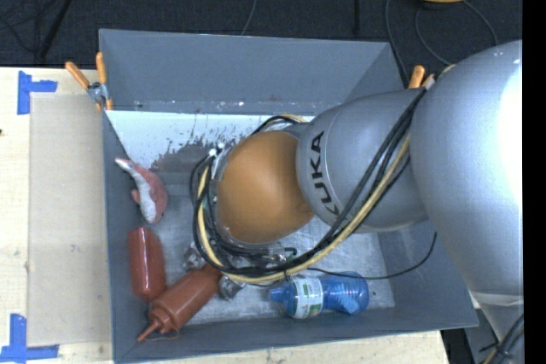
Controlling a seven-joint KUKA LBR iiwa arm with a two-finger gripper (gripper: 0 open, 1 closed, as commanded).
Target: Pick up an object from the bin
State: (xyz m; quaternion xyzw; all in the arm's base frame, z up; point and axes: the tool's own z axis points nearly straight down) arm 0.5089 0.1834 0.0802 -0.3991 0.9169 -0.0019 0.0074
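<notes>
My gripper (pixel 228 286) hangs low in the bin's front middle, mostly hidden under the orange cover on the wrist. Directly beside it on the left lies a brown squeeze bottle (pixel 183 298), tilted, with its pointed nozzle toward the front left corner; its upper end touches or sits under the gripper. On the gripper's right, a blue plastic bottle (pixel 322 295) with a white and green label lies on its side along the front wall. A dark red sausage-shaped thing (pixel 147 261) lies lengthwise to the left of the brown bottle.
A pink and white curved object (pixel 148 188) rests by the left wall, farther back. The big silver arm with its yellow and black cables covers the bin's right half. Bare bin floor shows at the back left.
</notes>
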